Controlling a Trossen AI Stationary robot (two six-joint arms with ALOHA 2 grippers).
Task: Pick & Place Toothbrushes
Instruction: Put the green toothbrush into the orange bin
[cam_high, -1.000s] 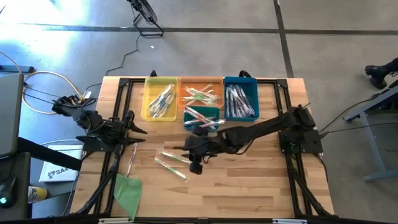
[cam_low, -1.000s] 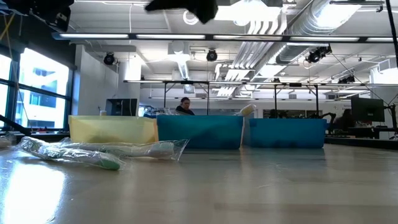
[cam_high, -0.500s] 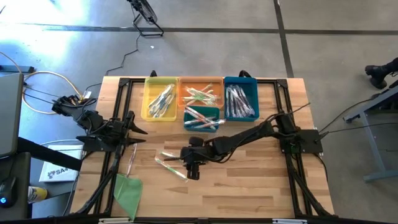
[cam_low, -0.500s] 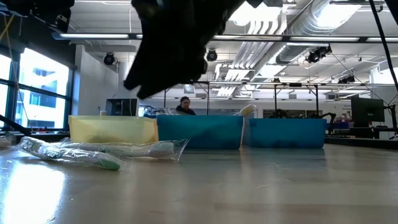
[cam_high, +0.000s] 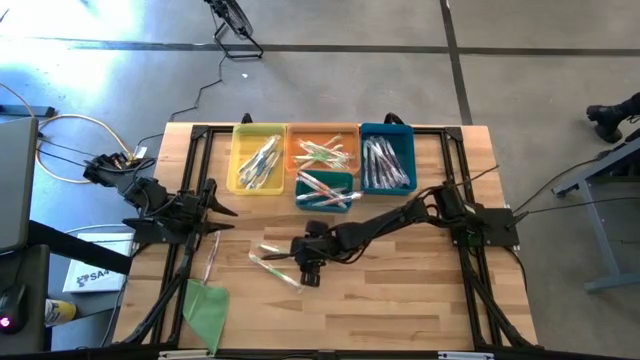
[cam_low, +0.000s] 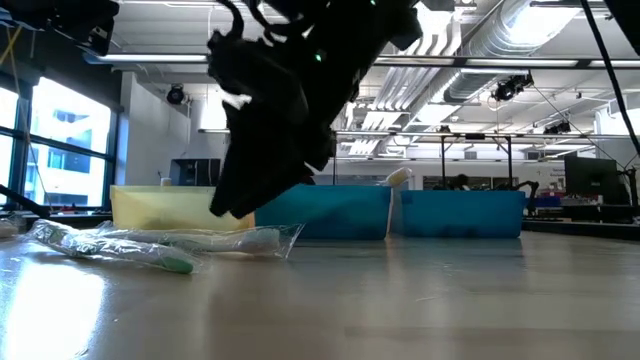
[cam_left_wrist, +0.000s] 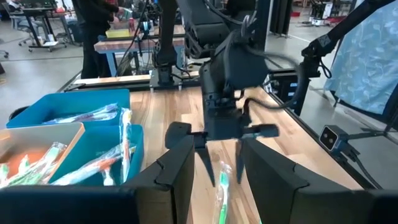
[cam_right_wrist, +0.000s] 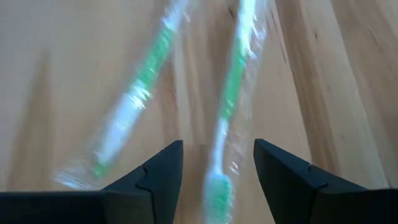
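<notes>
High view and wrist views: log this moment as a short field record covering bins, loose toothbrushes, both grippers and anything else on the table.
bins: yellow bin, orange bin, blue bin, small teal bin, all holding toothbrushes
loose toothbrushes: two green wrapped ones side by side on the wood; a pink one near the left arm
right gripper: open, low over the green pair, straddling one
left gripper: open, waiting at the table's left side
other: green sheet at the front left

White box (cam_high: 88, 276) beside table, partial print "SA" (rest hidden)
</notes>
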